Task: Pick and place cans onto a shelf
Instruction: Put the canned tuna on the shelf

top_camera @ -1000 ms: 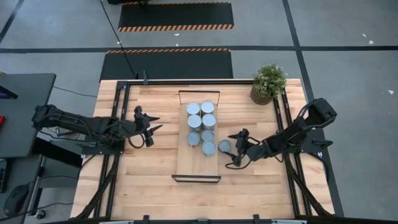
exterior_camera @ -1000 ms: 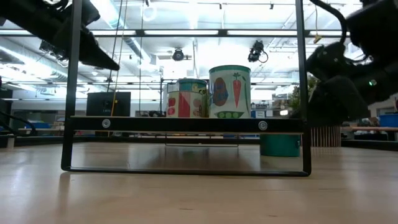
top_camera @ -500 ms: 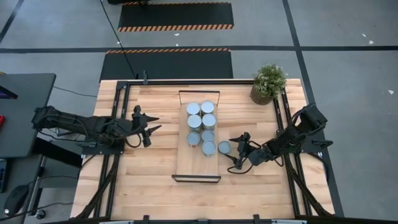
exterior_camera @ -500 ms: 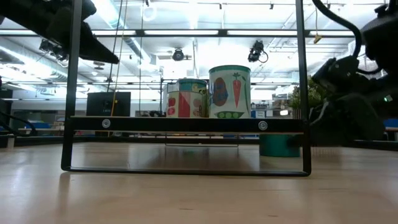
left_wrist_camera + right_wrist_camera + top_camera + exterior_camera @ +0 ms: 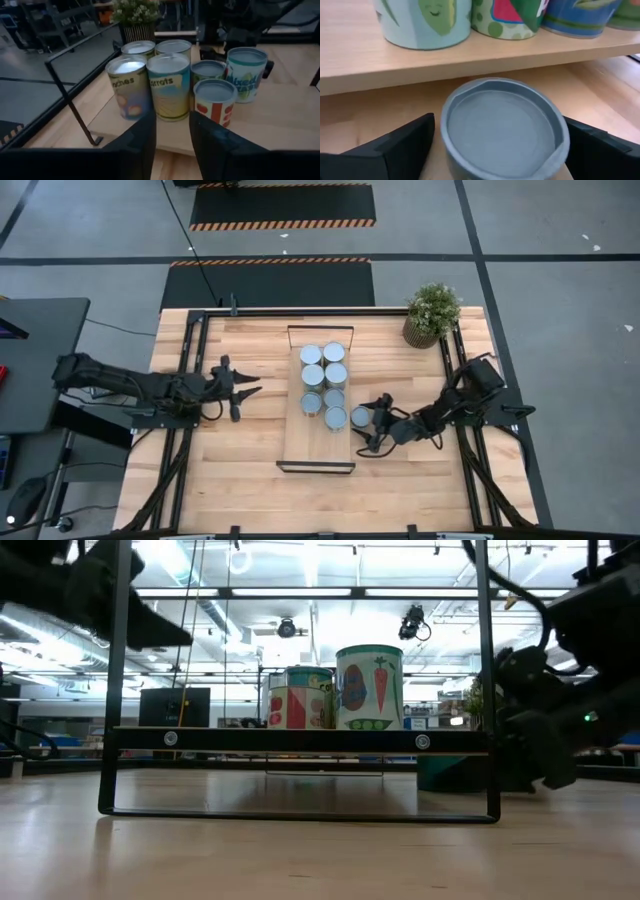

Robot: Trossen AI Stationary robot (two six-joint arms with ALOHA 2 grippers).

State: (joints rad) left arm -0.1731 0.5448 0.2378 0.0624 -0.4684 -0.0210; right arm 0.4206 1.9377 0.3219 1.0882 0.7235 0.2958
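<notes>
On the wooden table (image 5: 240, 470) our shelf (image 5: 318, 442) carries seven cans (image 5: 322, 376); the eighth can (image 5: 504, 131) stands beside it, between our right gripper (image 5: 374, 426)'s spread fingers. We should close low and lift well clear of the shelf edge. Our left gripper (image 5: 246, 387) waits with fingers parted; a plant (image 5: 432, 312) stands far off.

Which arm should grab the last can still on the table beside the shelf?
Right. The right hand is open with a finger on each side of the last can, beside the shelf. The left hand waits across the shelf.
</notes>
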